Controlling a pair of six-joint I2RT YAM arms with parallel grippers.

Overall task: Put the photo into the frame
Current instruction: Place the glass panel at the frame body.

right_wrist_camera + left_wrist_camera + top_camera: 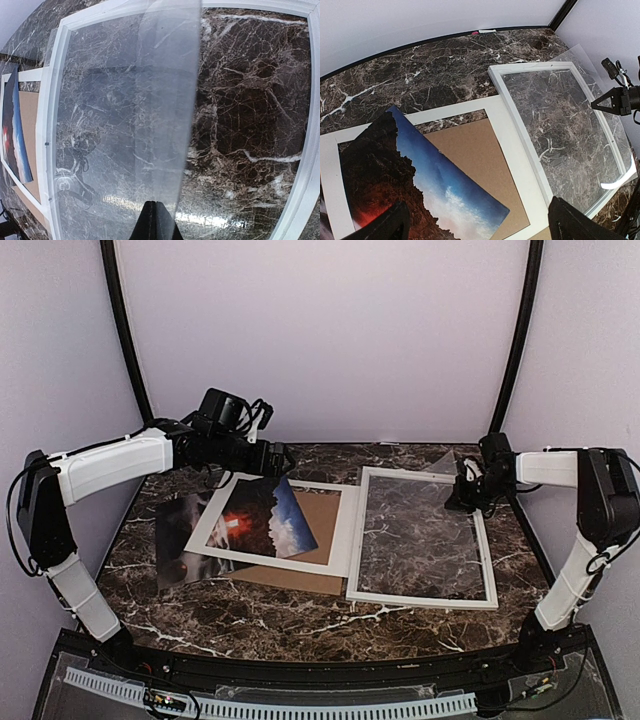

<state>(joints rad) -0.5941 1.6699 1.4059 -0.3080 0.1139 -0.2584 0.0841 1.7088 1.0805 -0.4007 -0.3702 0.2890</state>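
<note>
**Jaws split: left spread wide, right clamped**

Left gripper (479, 224) hangs agape well above the glossy rectangular sunset photo (420, 175). It lies askew partly under the wide-bordered white mat board (512, 155), beside the thin-bordered white rectangular frame (521, 125), not in it. Right gripper (154, 222) pinches the clear plastic sheet (165, 75) (so it appears). No danger yet of fingers skidding off the flat print, dragging the mat.

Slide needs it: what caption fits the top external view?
Open left gripper above the photo; right gripper pinching clear sheet over the frame.
</note>
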